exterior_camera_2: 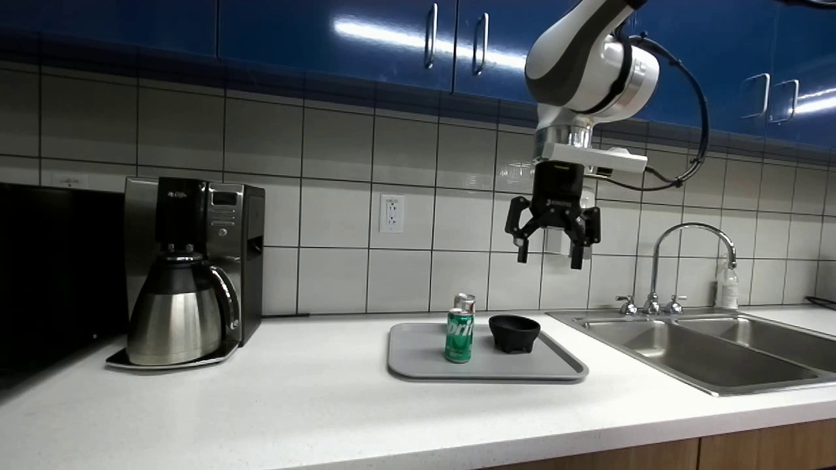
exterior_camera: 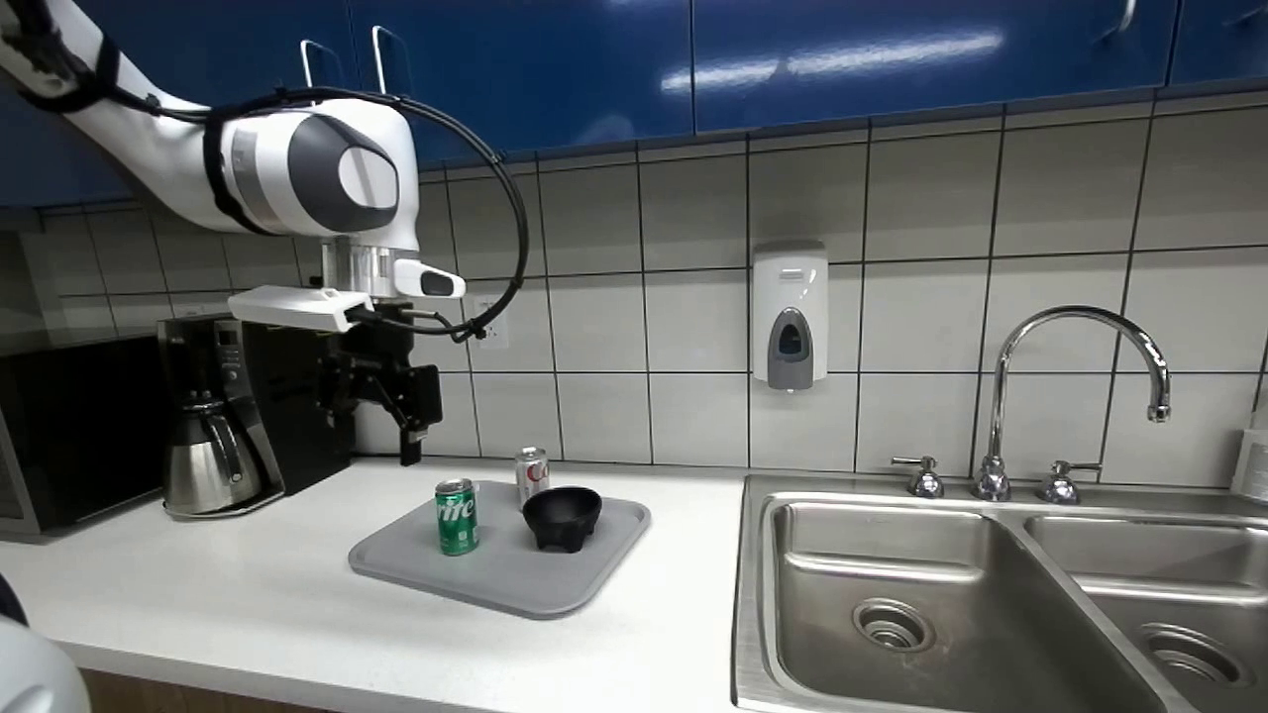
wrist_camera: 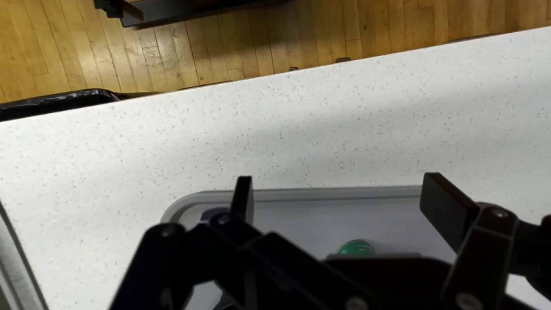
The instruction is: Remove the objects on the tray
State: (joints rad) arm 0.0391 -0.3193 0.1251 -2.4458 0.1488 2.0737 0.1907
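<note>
Grey tray [exterior_camera: 515, 582] lies flat on the counter [exterior_camera: 248, 594], all three aboard: green can [exterior_camera: 457, 519] upright, silver can [exterior_camera: 532, 477] standing farther back, black footed bowl [exterior_camera: 562, 519] sitting mouth-up near both!

White counter [exterior_camera_2: 294, 405] bearing grey tray [exterior_camera_2: 418, 352], coffee maker [exterior_camera_2: 225, 245]

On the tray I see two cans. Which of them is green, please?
The front can, farther from the tiled wall, is green with large white lettering; the back can is silver with red marking.
</note>
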